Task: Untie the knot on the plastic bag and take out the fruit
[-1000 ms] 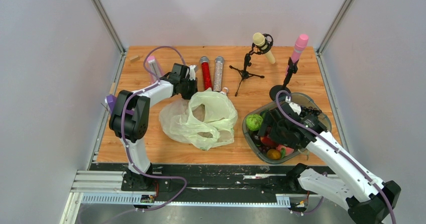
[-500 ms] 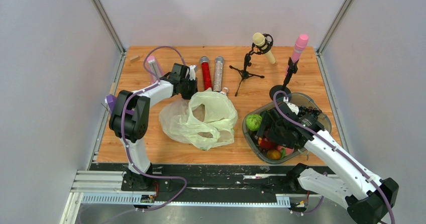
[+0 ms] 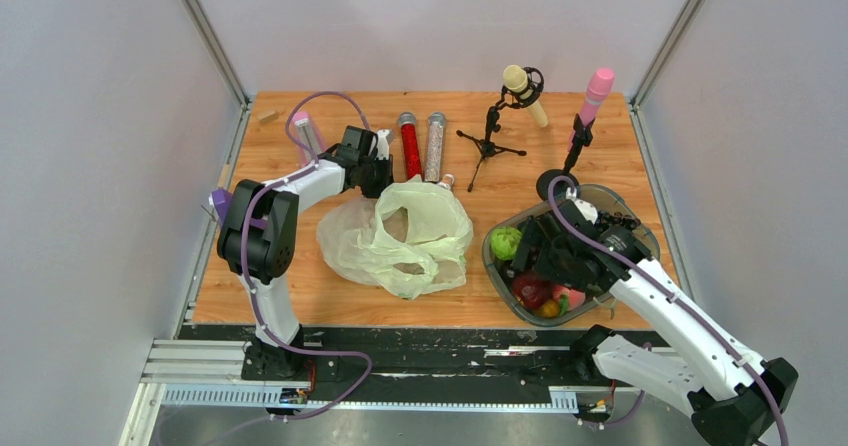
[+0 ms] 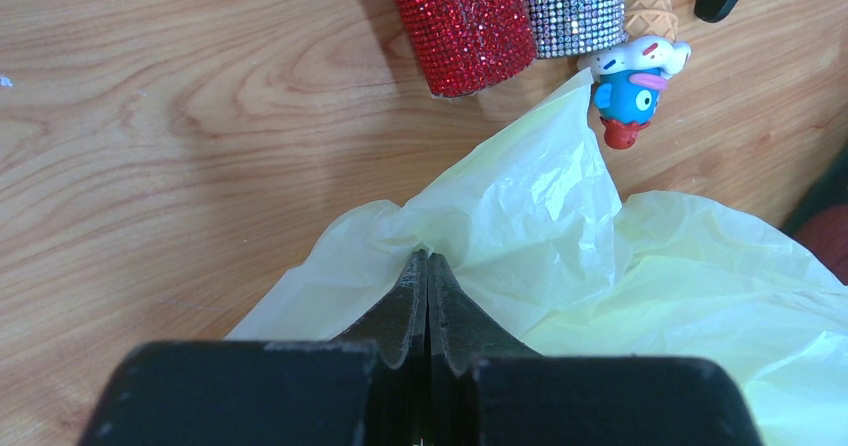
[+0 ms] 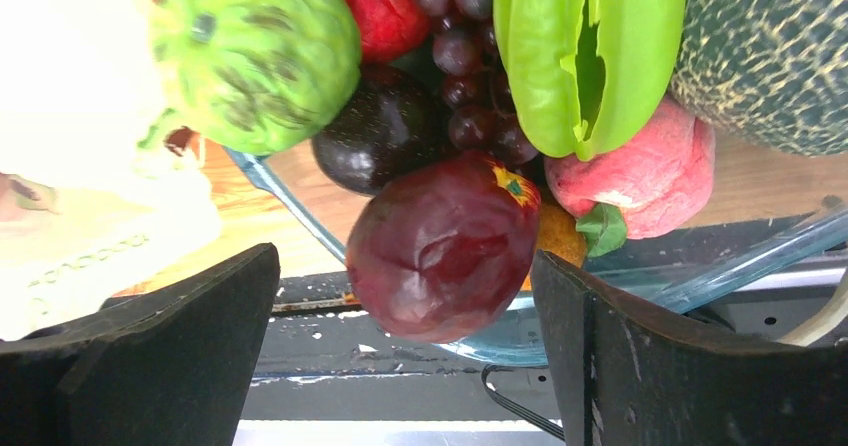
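The pale yellow plastic bag lies crumpled and open mid-table. My left gripper is shut on its far edge; in the left wrist view the closed fingertips pinch the bag film. My right gripper is open over the clear bowl. In the right wrist view the red fruit lies on the pile between my spread fingers, touching neither. It shows in the top view too. The light green fruit sits at the bowl's left rim, and in the right wrist view.
The bowl also holds dark grapes, a pink peach, a green star fruit and a melon. Red and silver glitter tubes, a tripod microphone and a pink microphone stand stand behind.
My right gripper has drawn back slightly and the red fruit now shows more fully in the bowl, free of the fingers. The left arm and bag have not moved.
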{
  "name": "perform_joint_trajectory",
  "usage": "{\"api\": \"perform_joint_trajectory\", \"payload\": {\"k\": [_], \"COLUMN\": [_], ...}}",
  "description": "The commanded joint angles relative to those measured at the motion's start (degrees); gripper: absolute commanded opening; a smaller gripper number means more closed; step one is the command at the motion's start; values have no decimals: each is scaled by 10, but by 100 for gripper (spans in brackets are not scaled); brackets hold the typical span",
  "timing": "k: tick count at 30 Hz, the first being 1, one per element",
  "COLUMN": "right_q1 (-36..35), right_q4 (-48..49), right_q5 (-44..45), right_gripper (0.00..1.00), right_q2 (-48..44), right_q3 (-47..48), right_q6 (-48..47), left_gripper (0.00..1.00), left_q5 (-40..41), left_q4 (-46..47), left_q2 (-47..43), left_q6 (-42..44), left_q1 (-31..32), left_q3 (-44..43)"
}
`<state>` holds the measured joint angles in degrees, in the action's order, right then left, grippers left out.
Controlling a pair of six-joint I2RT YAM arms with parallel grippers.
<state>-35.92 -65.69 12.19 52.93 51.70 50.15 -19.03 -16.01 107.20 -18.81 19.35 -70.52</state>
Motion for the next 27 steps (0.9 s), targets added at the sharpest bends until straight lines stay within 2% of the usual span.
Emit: {"api": "perform_joint_trajectory", "payload": {"k": [1, 3, 4, 6, 9, 11, 15, 20, 27], "right_q1": [0, 0, 0, 0, 0, -1, -7, -57, -138], "right_q4": [18, 55, 80, 137, 226, 284, 378, 448, 495], "right_q5": [33, 32, 21, -21, -124, -190, -284, -303, -223], "right_gripper": [100, 100, 100, 100, 98, 92, 79, 67, 53], "right_q2": [-31, -42, -46, -46, -32, -15, 24, 74, 170], "right_q3": [58, 73, 77, 82, 70, 58, 38, 25, 30], "right_q6": [-42, -78, -99, -142, -180, -188, -189, -197, -191], "left_gripper": [0, 7, 17, 34, 49, 61, 74, 80, 85], "left_q5": [-11, -17, -20, -28, -42, -45, -44, -15, 90], "left_q4": [0, -5, -11, -17, -16, -18, -41, -59, -84], "left_q2": [-43, -44, -44, -48, -71, -89, -122, -188, -311], "left_q6": [-2, -3, -4, -9, -27, -32, -33, -43, -76], "left_q1": [-3, -3, -3, -4, -6, -7, -7, -13, -21], "left_q3": [-6, -13, -20, -27, -31, -37, -53, -37, 47]}}
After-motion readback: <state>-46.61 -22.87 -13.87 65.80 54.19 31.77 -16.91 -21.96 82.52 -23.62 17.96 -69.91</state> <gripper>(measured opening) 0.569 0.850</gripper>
